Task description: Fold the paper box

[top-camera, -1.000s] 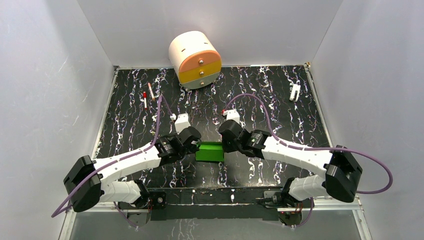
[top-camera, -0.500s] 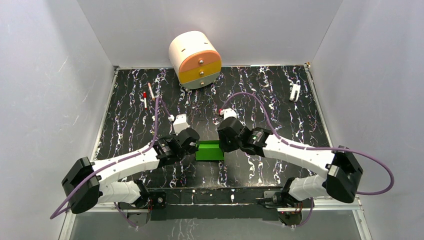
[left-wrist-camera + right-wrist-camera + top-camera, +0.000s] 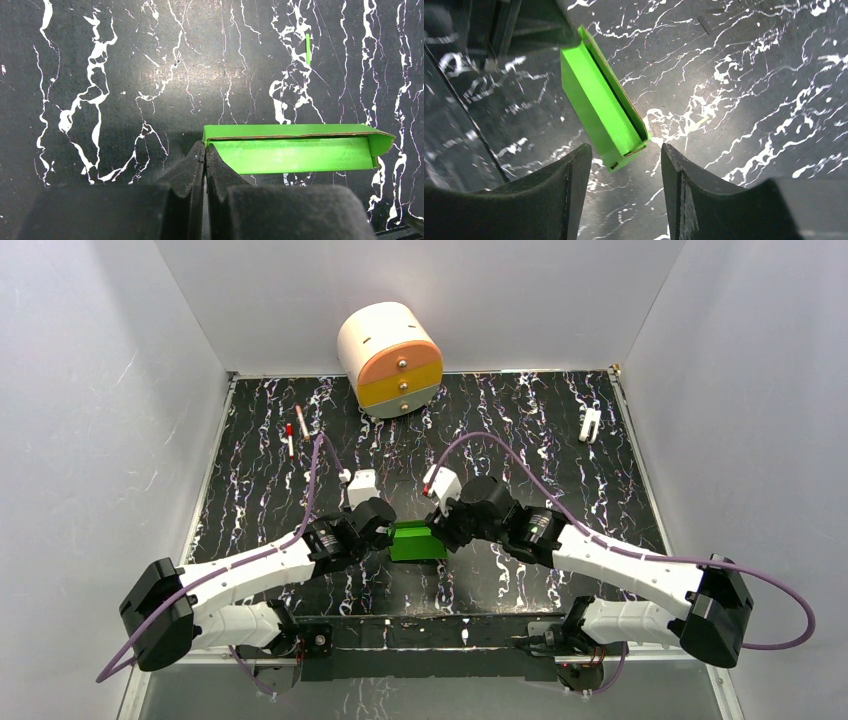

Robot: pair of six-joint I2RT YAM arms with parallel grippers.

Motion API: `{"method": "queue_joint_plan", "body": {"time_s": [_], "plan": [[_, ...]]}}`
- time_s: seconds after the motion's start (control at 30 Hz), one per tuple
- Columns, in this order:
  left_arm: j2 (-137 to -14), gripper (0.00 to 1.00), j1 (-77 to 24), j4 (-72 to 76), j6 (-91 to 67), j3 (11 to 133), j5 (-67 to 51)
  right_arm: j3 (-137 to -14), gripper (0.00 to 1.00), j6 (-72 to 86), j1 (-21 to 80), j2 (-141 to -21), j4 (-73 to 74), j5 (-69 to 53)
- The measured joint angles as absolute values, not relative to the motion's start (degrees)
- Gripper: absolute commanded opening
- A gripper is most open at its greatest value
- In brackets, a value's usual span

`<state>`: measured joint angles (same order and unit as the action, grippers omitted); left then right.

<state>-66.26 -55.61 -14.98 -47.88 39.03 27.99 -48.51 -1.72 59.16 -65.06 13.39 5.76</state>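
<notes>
**Green box pinched by the left tool, right tool spread open**

The paper box (image 3: 418, 541) (image 3: 295, 150) (image 3: 601, 107), bright green and folded into a long, narrow shape, lies between the two tools over the near middle of the surface (image 3: 520, 440). One long side gapes as a slot, and a small flap stands at the end away from the left tool.

The left tool (image 3: 385, 538) (image 3: 204, 150) is clenched, fingers pressed together. The box's end corner runs into the seam between their tips, so it appears to grip the thin card there. The rest of the box stretches away to that tool's right.

The right tool (image 3: 445, 533) (image 3: 625, 148) is released, its fingers (image 3: 574, 170) standing well apart. The box's other end sits in the gap just ahead of them, touching neither.

Well beyond both tools, at the far edge, stands a cream round drawer unit (image 3: 390, 358).
</notes>
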Motion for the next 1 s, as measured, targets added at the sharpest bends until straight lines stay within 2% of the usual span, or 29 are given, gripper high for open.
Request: {"method": "queue_joint_plan", "body": {"time_s": [0.33,0.63,1.0], "plan": [[-66.13,0.00,-55.64,-14.39,-45.06,39.03,27.18,-42.09,0.70,-21.76,59.16,-64.99,8.60,-3.95],[-64.77,0.00,-55.92,-14.22,-43.35,38.48,26.04,-39.97,0.69,-29.65,59.16,-67.16,4.08,-6.90],[-63.02,0.00,-56.07,-11.62,-42.37,36.42,24.58,-37.63,0.49,-32.42,59.59,-68.07,2.81,-7.29]]}}
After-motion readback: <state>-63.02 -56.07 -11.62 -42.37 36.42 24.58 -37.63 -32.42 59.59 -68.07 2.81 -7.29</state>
